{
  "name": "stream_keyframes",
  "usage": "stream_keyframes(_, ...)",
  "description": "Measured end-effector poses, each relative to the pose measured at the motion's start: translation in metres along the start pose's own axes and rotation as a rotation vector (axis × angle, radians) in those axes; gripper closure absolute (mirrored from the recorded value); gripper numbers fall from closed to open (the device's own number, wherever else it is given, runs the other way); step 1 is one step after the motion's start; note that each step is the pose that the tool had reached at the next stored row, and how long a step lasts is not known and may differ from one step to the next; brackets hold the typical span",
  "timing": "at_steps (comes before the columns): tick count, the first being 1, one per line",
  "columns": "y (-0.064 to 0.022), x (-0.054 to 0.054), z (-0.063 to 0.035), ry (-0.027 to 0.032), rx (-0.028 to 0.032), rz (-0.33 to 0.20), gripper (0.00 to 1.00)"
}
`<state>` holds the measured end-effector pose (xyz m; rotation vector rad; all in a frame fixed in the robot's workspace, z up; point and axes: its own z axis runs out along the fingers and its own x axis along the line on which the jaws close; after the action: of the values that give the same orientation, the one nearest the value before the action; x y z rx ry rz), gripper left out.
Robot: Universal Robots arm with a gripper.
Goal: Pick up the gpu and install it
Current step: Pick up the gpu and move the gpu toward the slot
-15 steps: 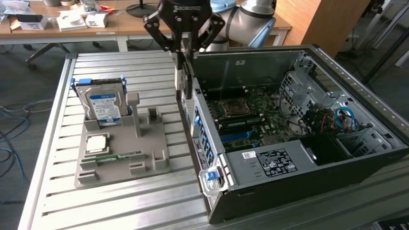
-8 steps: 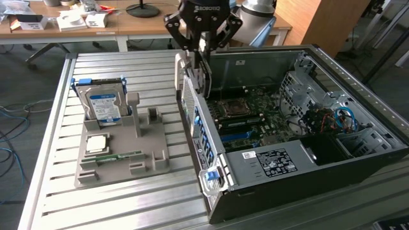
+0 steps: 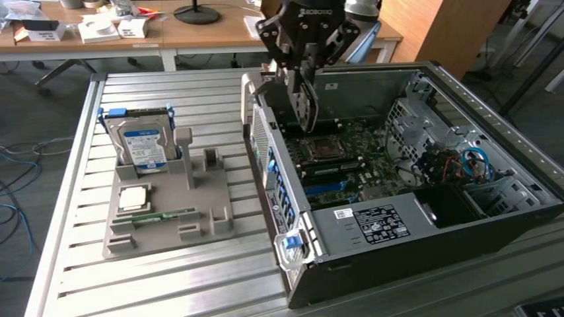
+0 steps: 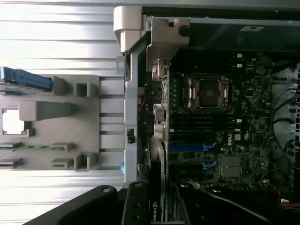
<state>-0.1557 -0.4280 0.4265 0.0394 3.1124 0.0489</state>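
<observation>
Black gripper (image 3: 300, 76) clamps the gpu (image 3: 302, 109) upright above the motherboard (image 3: 370, 172); lowering it straight and level would seat it cleanly.

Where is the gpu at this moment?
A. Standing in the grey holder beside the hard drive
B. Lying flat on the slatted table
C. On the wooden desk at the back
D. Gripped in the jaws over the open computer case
D: the gpu hangs upright from the jaws, which are shut on its top edge, above the motherboard of the open case.
</observation>
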Motion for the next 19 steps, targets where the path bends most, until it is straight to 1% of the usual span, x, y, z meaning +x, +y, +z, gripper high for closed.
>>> stream_keyframes(19, 0.0022, -0.086, 0.0025, 0.0000, 0.0000, 0.000, 0.74)
